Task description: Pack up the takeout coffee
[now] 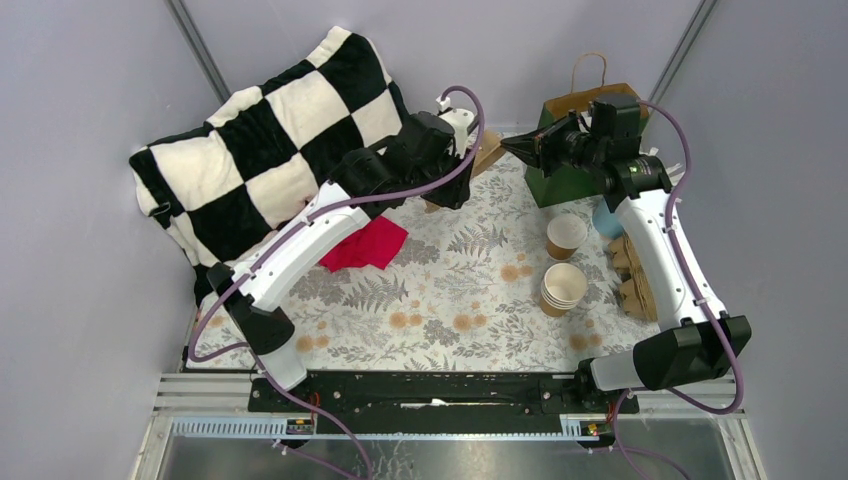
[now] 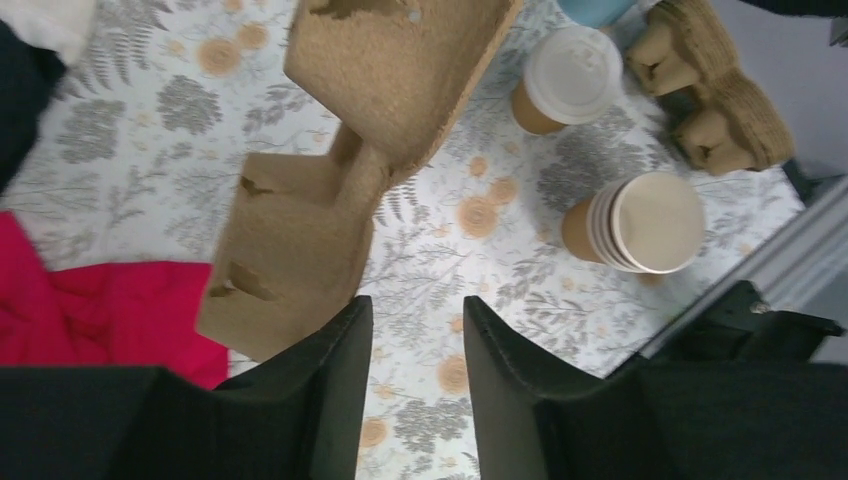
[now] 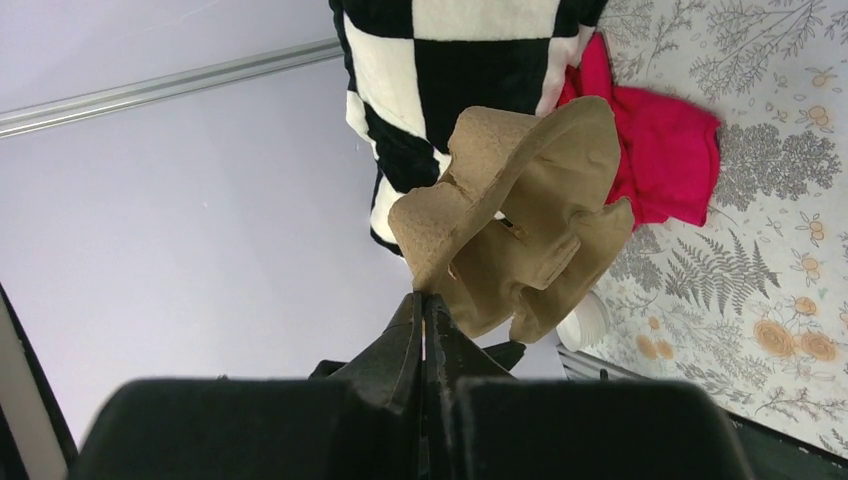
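Observation:
The takeout coffee (image 1: pixel 565 236), a brown paper cup with a white lid (image 2: pixel 573 75), stands upright on the floral cloth right of centre. My right gripper (image 1: pixel 512 147) is shut on the edge of a molded cardboard cup carrier (image 3: pixel 520 220) and holds it in the air at the back centre (image 1: pixel 488 152). My left gripper (image 2: pixel 415 305) is open and empty above the cloth, with the carrier (image 2: pixel 380 100) just beyond its left finger. In the top view the left gripper (image 1: pixel 452 178) is close beside the carrier.
A stack of lidless brown cups (image 1: pixel 563 288) stands in front of the coffee. More carriers (image 1: pixel 635 275) lie at the right edge by a blue object (image 1: pixel 605 218). A green paper bag (image 1: pixel 590 98) is behind. A red cloth (image 1: pixel 365 245) and checkered blanket (image 1: pixel 270 130) lie left.

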You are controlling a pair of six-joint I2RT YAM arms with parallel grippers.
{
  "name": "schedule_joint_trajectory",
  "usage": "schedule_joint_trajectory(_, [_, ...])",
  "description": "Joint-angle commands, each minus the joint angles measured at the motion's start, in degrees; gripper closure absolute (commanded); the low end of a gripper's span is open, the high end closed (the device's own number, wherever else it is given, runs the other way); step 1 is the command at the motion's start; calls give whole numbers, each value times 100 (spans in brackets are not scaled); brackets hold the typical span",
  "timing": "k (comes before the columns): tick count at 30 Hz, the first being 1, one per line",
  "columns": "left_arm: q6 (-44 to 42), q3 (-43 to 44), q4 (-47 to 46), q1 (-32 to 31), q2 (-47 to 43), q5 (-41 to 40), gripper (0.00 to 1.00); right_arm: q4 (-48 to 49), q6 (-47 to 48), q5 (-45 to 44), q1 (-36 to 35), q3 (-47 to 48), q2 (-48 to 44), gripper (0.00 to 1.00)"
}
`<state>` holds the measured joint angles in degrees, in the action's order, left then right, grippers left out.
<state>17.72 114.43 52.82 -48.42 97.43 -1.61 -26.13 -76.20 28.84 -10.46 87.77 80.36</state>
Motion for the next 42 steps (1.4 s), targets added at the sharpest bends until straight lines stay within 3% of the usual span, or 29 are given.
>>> schedule_joint_trajectory(1, [-172, 343, 182, -272, -26, -1131, 60, 219, -131, 193, -43, -40, -196, 100])
schedule_joint_trajectory(4, [-109, 76, 191, -320, -292, -1435, 64, 209, -135, 214, -42, -70, -191, 100])
schedule_joint_trajectory(7, [-63, -185, 186, -323, -501, -1670, 54, 223, -159, 205, -44, -118, -217, 100])
schedule_joint_trajectory(12, [-75, -284, 297, -319, -401, -1755, 52, 262, -225, 179, -40, -158, -266, 100])
schedule_joint_trajectory(19, [-213, -63, 454, -325, -61, -1666, 66, 332, -330, 167, -43, -260, -297, 100])
schedule_joint_trajectory(26, [-440, -104, 460, -344, 37, -1835, 67, 391, -451, 188, -43, -309, -263, 100])
schedule_joint_trajectory(29, [-550, -38, 475, -349, 127, -1896, 73, 419, -502, 191, -48, -301, -227, 100])
schedule_joint_trajectory(33, [-626, 55, 512, -344, 205, -2029, 99, 411, -384, 234, -52, -340, -243, 100])
schedule_joint_trajectory(34, [-629, 75, 530, -348, 202, -2064, 100, 403, -231, 284, -44, -379, -279, 97])
schedule_joint_trajectory(36, [-625, 61, 543, -340, 130, -2107, 100, 196, 330, 306, -44, -406, -351, 64])
schedule_joint_trajectory(37, [-602, 17, 545, -332, 75, -2128, 100, -76, 807, 272, -44, -296, -361, 53])
schedule_joint_trajectory(40, [-506, -232, 528, -258, -125, -2071, 100, -1630, 2793, -383, -21, 231, -416, 41])
schedule_joint_trajectory(42, [-466, -419, 529, -183, -299, -2072, 100, -2613, 3857, -1339, 17, 643, -576, 36])
